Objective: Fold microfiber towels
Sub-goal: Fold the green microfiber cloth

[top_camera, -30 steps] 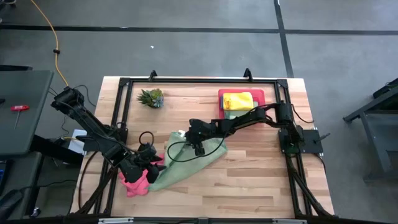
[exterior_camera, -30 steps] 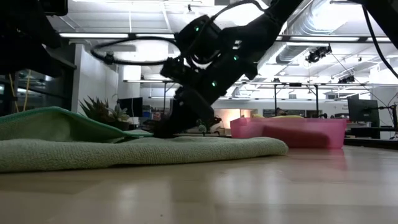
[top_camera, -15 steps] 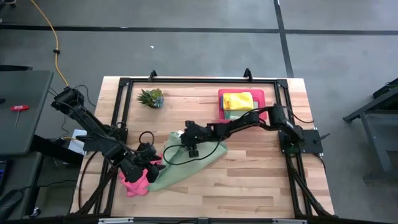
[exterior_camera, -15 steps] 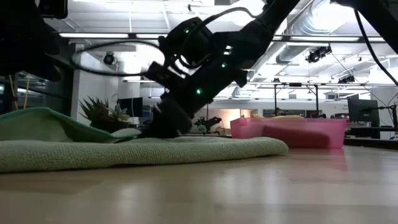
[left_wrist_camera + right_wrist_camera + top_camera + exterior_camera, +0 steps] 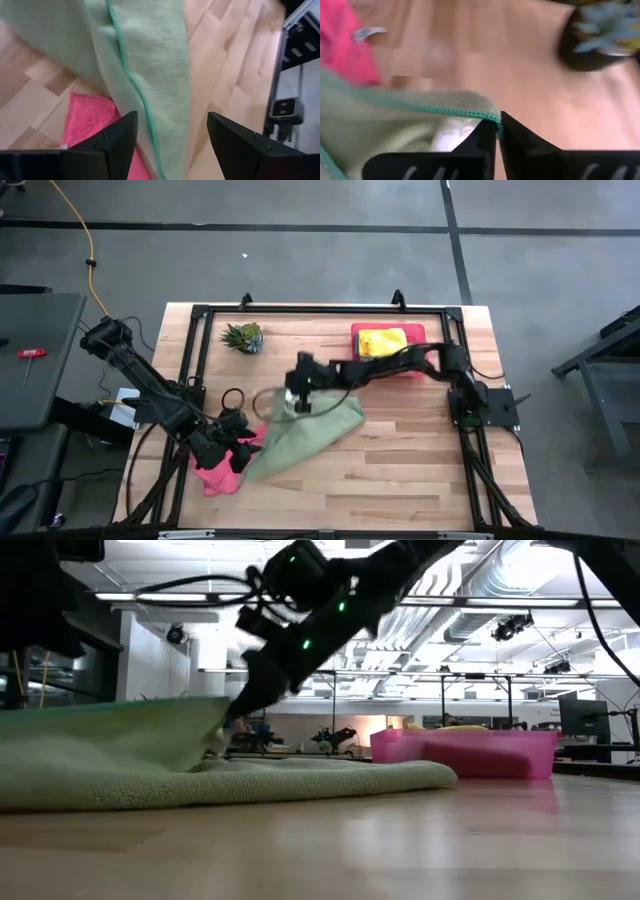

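plant (image 5: 243,337): table's far left | pink tray (image 5: 414,332): far right | table (image 5: 400,460)

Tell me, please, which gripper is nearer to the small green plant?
The right gripper. It holds the light green towel by its edge, a little in front of the plant. The left gripper is farther, open, beside the pink towel.
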Robot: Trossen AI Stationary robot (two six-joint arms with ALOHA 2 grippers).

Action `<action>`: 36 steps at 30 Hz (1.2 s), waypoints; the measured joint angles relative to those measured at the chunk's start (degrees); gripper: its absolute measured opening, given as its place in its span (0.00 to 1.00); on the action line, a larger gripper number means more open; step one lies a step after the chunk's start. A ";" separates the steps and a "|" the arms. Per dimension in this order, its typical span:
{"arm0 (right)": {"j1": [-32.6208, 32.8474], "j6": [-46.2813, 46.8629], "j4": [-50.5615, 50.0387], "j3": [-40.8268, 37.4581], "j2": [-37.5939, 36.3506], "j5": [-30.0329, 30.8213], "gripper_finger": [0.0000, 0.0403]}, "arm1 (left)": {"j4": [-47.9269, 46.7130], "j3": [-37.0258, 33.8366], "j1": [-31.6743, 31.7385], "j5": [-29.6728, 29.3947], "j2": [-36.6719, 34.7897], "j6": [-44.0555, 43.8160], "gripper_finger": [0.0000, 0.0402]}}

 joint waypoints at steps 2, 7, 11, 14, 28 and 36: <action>-1.99 -0.51 -3.56 0.80 -2.62 -0.68 0.01 | -2.64 0.02 0.01 -0.82 -2.42 1.27 0.57; -6.98 -0.35 -20.34 3.48 -10.15 -0.58 0.00 | -10.70 0.00 2.94 -3.31 -6.82 3.50 0.57; -9.73 0.90 -34.67 4.87 -15.12 1.21 0.00 | -11.48 -0.02 9.36 -5.74 -7.77 16.05 0.57; -9.61 0.90 -37.81 4.90 -19.38 1.24 0.00 | -11.08 0.00 16.74 -7.20 -7.74 27.45 0.57; 11.17 11.67 -46.18 4.96 -32.33 -9.25 0.00 | 18.71 -0.01 45.93 12.17 -8.21 74.20 0.57; 20.28 20.08 -53.65 -1.15 -23.16 -4.71 0.00 | 32.95 -4.12 51.81 33.98 1.67 72.39 0.57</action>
